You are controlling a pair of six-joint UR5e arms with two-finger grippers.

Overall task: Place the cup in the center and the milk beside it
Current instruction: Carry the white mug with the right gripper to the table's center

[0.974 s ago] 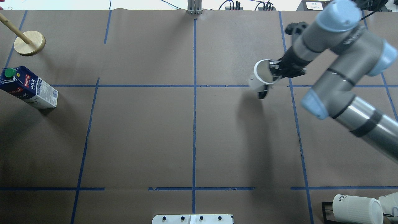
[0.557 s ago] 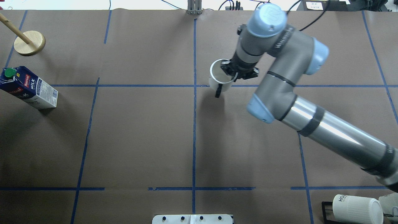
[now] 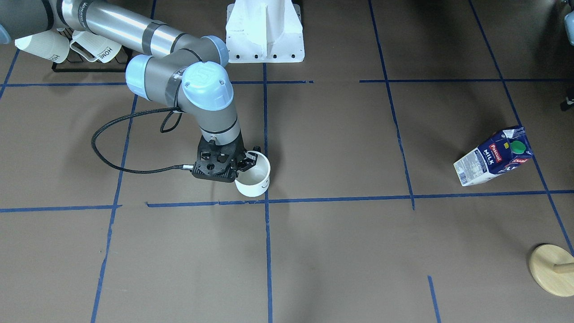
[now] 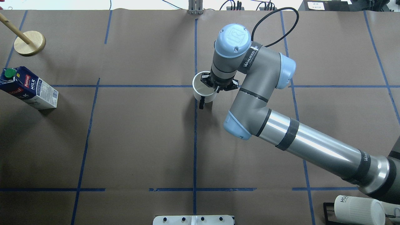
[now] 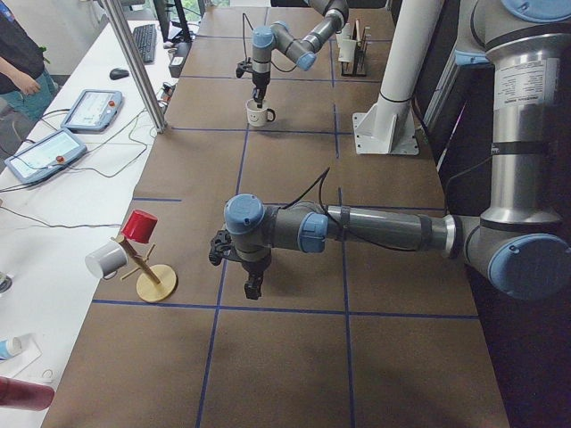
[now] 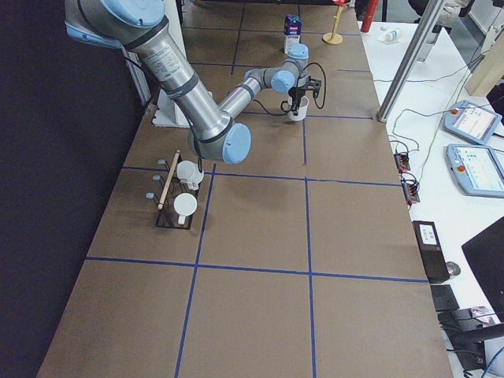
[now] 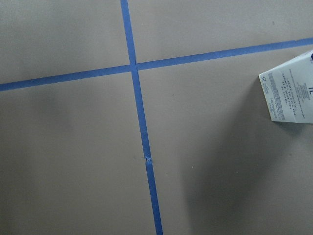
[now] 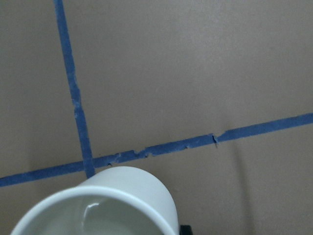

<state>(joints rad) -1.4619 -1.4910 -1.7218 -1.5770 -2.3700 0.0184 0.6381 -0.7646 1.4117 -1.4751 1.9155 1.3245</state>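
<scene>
My right gripper is shut on the rim of the cup, a smooth white mug with a black handle. It holds the cup upright just beside the center, on the robot's side of the tape crossing. The cup is at or just above the paper; I cannot tell if it touches. Its rim fills the bottom of the right wrist view. The milk stands at the far left edge. My left gripper hovers well above the table near the milk; I cannot tell if it is open.
A wooden mug stand is at the far left corner, with a red cup on it. A black rack with two "HOME" mugs sits at the near right. The white robot base is at the table's near edge.
My right arm has carried the cup leftward from the right part of the table to the center crossing. The milk has not moved.
</scene>
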